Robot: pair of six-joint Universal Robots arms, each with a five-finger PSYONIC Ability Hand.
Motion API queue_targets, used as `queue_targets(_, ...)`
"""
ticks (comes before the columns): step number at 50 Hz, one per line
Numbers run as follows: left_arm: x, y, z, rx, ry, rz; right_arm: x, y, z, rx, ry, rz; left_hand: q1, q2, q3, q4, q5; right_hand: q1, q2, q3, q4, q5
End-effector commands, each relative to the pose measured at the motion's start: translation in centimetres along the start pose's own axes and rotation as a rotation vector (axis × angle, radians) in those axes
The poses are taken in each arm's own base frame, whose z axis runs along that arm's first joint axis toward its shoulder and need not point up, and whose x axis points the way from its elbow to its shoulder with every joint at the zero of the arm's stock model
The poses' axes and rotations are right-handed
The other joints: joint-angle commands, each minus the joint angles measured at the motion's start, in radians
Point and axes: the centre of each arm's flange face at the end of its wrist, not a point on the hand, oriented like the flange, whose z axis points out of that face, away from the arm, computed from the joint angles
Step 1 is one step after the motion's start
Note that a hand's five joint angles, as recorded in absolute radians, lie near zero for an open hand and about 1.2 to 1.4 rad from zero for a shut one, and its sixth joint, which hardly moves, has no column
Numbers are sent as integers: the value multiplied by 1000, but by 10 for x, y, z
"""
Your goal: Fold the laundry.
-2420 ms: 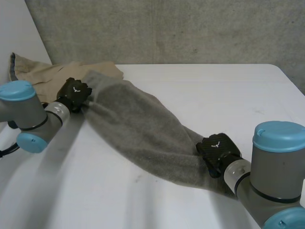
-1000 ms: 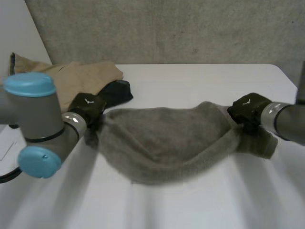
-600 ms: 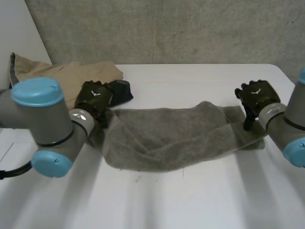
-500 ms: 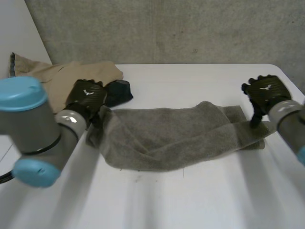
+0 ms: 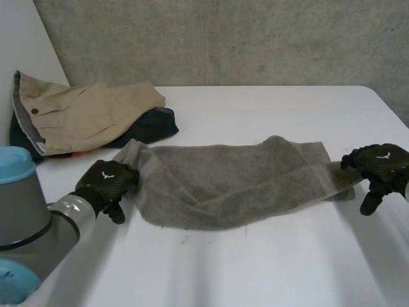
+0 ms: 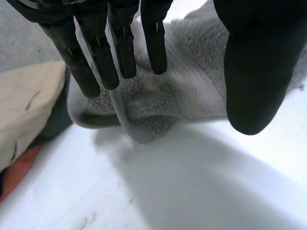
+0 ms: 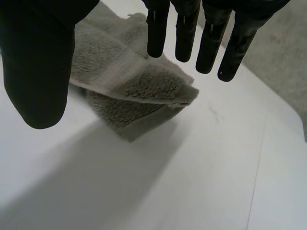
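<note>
White table (image 5: pixel 255 275) | left hand (image 5: pixel 105 184) near-left, fingers straight, empty, just off left end of grey towel (image 5: pixel 230 182) | right hand (image 5: pixel 378 167) likewise straight-fingered, empty, at right end | grey towel mid-table, doubled lengthwise; likely soft, limp, light: pinch end corners | clothes pile (image 5: pixel 83 115) far left

The grey towel (image 5: pixel 236 182) is looking like thick terry cloth, fluffy and matt, with a flatter woven band near its end. The white table (image 5: pixel 255 268) is appearing smooth, with a dull sheen and faint scuffs. The beige garment (image 5: pixel 96 112) is showing a fine, smooth weave. The left hand (image 5: pixel 107 181) and the right hand (image 5: pixel 380 163) are looking like smooth black plastic with little shine.
</note>
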Motion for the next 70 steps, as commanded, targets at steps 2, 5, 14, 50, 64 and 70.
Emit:
queue_targets(2, 1, 5, 35, 63, -20, 17, 0, 18, 41, 123, 47, -53, 19, 17, 13, 25, 27, 57, -14, 20, 22, 28)
queue_targets(5, -1, 5, 43, 89, -35, 23, 0, 24, 51, 117, 39, -58, 30, 28, 25, 36, 38, 84, 12, 47, 49, 54)
queue_targets(14, -2, 7, 61, 108, -39, 26, 6, 30, 74, 111, 28, -54, 145, 143, 140, 151, 153, 260, 188, 223, 225, 230)
queue_targets(50, 9, 12, 88, 125, 13, 234, 10, 15, 64, 93, 54, -42, 454, 452, 449, 460, 462, 1093, 1021, 1056, 1058, 1063)
queue_targets(64, 4, 3, 71, 94, 30, 230, 6, 15, 63, 90, 44, -43, 162, 160, 157, 169, 171, 1093, 1021, 1056, 1058, 1063)
queue_targets(70, -2, 9, 67, 61, 31, 220, 5, 16, 63, 86, 40, -42, 157, 155, 151, 163, 165, 1093, 1021, 1056, 1058, 1063)
